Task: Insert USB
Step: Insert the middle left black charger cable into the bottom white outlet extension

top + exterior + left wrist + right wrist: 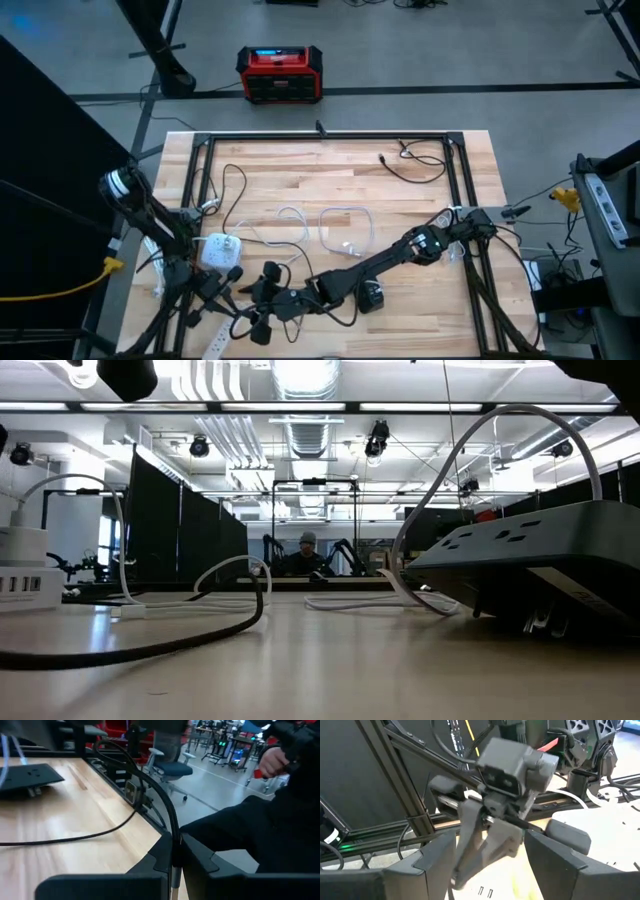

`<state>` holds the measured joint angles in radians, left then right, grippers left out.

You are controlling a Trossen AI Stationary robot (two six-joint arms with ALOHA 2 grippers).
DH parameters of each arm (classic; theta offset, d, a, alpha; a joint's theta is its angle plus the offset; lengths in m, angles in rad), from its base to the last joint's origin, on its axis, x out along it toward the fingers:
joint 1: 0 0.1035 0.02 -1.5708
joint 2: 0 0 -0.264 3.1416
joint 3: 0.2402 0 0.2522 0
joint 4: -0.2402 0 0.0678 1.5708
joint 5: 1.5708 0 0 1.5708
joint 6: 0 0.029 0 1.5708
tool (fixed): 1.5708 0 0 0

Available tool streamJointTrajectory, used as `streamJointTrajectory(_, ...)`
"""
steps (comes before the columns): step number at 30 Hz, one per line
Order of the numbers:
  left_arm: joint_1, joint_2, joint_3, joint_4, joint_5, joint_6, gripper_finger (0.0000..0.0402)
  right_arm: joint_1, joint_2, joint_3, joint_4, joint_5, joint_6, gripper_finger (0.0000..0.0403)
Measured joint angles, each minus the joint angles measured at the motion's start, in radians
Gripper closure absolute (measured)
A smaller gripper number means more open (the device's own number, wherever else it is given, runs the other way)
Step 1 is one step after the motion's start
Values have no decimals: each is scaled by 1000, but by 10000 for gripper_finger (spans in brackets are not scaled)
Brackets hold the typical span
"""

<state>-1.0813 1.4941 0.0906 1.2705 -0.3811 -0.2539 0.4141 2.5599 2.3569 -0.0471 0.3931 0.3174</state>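
Two grippers meet at the lower left of the high view. The left gripper (175,857) is pressed together on a black cable (150,785), which arcs away over the bench (420,215) edge. The right gripper (490,850) stands spread, its fingers (437,852) either side of the left gripper. Just above them in the high view lies a white charger (220,248), white cables (340,225) looping toward the middle. A dark power strip (540,550) fills the low view's right.

At the table's six o'clock edge we found both grippers crowded among the white charger (218,249) and cables (345,232). Bare wood (300,165) lay open toward twelve.
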Motion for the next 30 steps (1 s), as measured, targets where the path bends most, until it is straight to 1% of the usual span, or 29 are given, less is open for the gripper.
streamJointTrajectory(3,-6,67,0,128,11,-9,390,0,0,0,0,0,-5,180)
streamJointTrajectory(5,-10,102,0,169,8,-10,390,2,0,0,0,0,-4,179)
streamJointTrajectory(10,-22,173,4,176,-51,-31,390,5,0,0,0,0,-6,184)
streamJointTrajectory(14,-34,209,8,181,-62,-35,390,5,0,0,0,0,-7,187)
streamJointTrajectory(24,-108,242,-29,171,-212,-55,390,5,0,0,0,0,5,186)
streamJointTrajectory(30,-137,259,-31,169,-238,-71,390,1,0,-1,0,0,18,192)
